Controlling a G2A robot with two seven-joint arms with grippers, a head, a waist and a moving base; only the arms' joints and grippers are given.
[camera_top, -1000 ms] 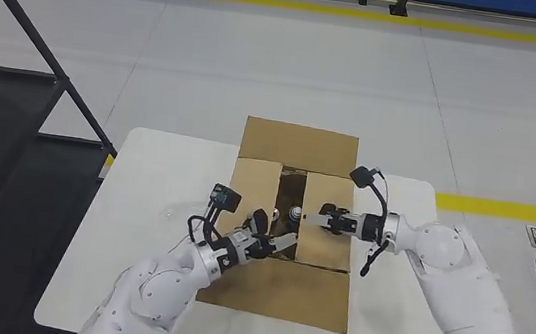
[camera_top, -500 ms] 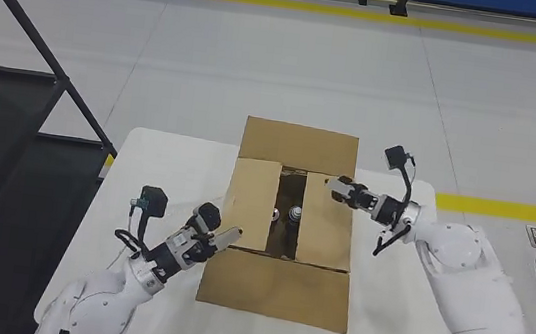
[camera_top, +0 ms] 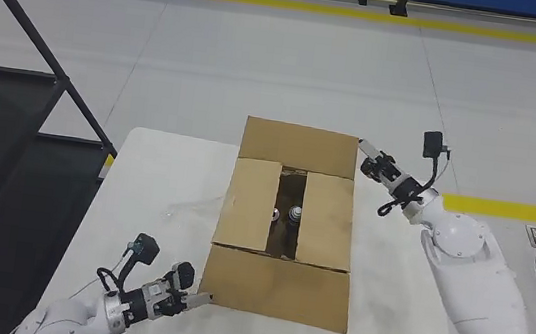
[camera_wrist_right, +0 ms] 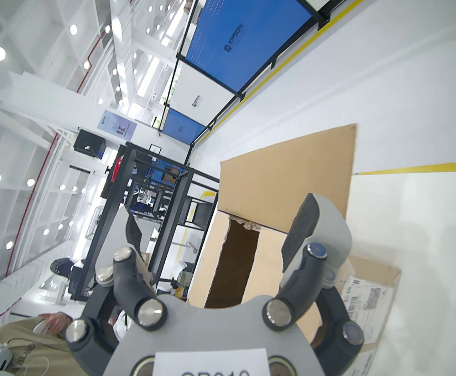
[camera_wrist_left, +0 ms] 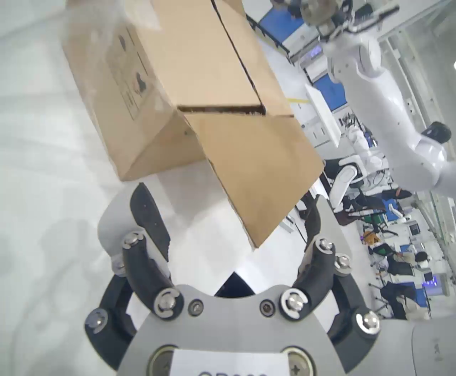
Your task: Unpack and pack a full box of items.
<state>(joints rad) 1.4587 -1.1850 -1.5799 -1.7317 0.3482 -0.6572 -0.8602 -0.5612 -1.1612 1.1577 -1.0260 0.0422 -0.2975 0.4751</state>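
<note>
Left end effector [camera_top: 201, 298], right end effector [camera_top: 366, 149] withdrawn from box [camera_top: 295, 152], label [camera_wrist_right: 370, 297] illegible

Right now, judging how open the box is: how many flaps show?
4. The far flap and near flap lie folded outward; the left flap and right flap lie over the opening, a gap between them. None seems hidden.

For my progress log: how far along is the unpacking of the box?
Done: the far flap and near flap lie folded outward. In hand: nothing; left gripper and right gripper have open, empty fingers at the flap corners. Remaining: side flaps half-cover the opening, and the items sit inside.
</note>
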